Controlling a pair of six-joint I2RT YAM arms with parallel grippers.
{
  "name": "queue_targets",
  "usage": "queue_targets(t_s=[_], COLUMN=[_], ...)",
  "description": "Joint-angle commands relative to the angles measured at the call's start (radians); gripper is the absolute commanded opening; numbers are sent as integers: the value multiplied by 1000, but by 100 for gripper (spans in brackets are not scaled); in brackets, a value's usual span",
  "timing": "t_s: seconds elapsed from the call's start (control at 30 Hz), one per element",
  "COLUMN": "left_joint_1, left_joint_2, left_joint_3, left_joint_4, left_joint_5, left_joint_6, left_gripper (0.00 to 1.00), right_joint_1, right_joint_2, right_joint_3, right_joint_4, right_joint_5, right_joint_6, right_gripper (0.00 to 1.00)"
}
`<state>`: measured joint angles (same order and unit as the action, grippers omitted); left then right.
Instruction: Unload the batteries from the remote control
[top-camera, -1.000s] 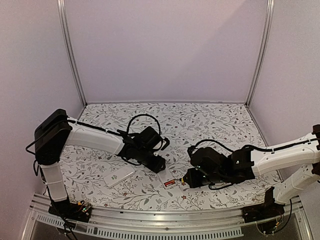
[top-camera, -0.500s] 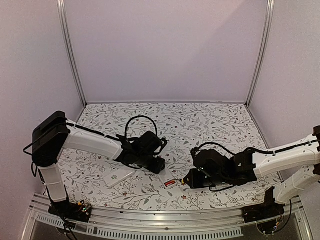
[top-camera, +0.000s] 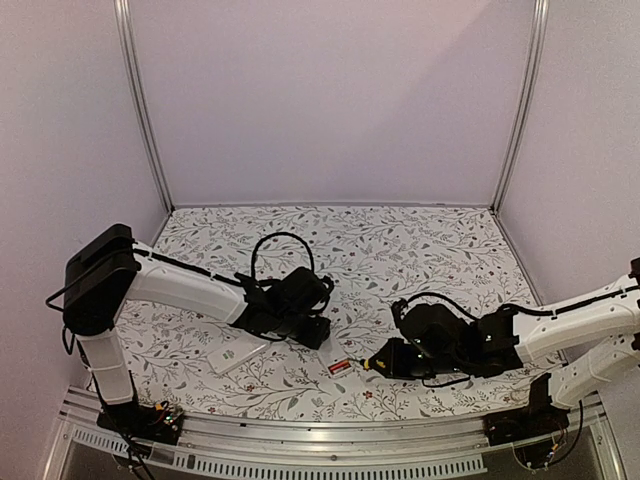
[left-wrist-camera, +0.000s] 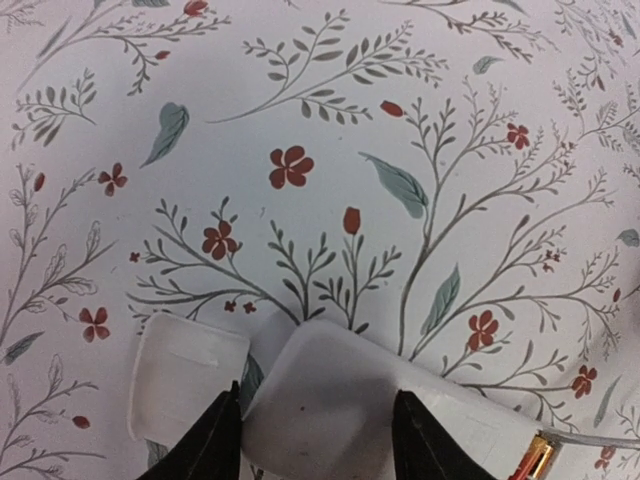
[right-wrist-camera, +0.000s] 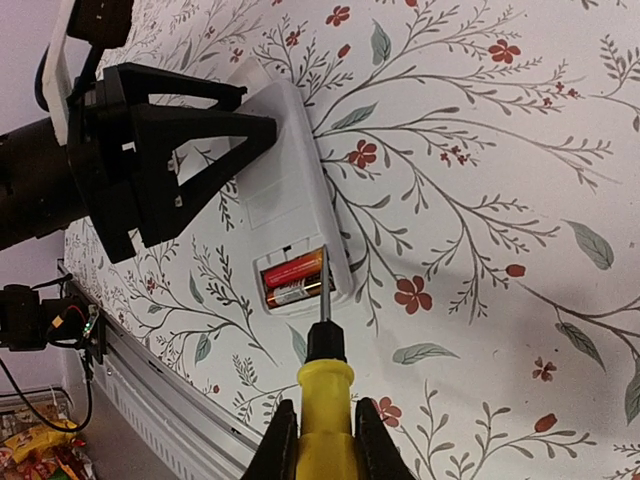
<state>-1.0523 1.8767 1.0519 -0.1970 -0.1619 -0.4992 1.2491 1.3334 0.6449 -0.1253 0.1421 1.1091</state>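
In the top view, the remote (top-camera: 332, 358) is seen at the table's (top-camera: 420, 240) 6 o'clock, with the batteries (top-camera: 340, 367) seated in its near end. In the left wrist view, the left gripper (left-wrist-camera: 316, 392) is spread about the remote's end; whether it is gripped cannot be told. In the right wrist view, the right gripper (right-wrist-camera: 324, 412) is clamped on the yellow screwdriver (right-wrist-camera: 325, 380), whose tip is set at the batteries' end, at 12 o'clock.

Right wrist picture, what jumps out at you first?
The bright yellow screwdriver stands out, pinched in the right end effector at the bottom, its tip pointing at the red-orange batteries. They sit in the open compartment of a white remote, which the left end effector clamps from the upper left.
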Motion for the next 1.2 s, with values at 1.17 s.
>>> queue_targets(t_s=[1.17], left_joint_1=[-88], left_joint_2=[107], left_joint_3=[-54], left_joint_4=[-240], left_joint_5=[120], left_joint_6=[-9], left_gripper=[49], right_joint_1=[18], right_joint_2=[-22], right_joint_3=[87], right_joint_4=[-124], right_joint_5=[-39], right_joint_6=[-42], right_gripper=[0])
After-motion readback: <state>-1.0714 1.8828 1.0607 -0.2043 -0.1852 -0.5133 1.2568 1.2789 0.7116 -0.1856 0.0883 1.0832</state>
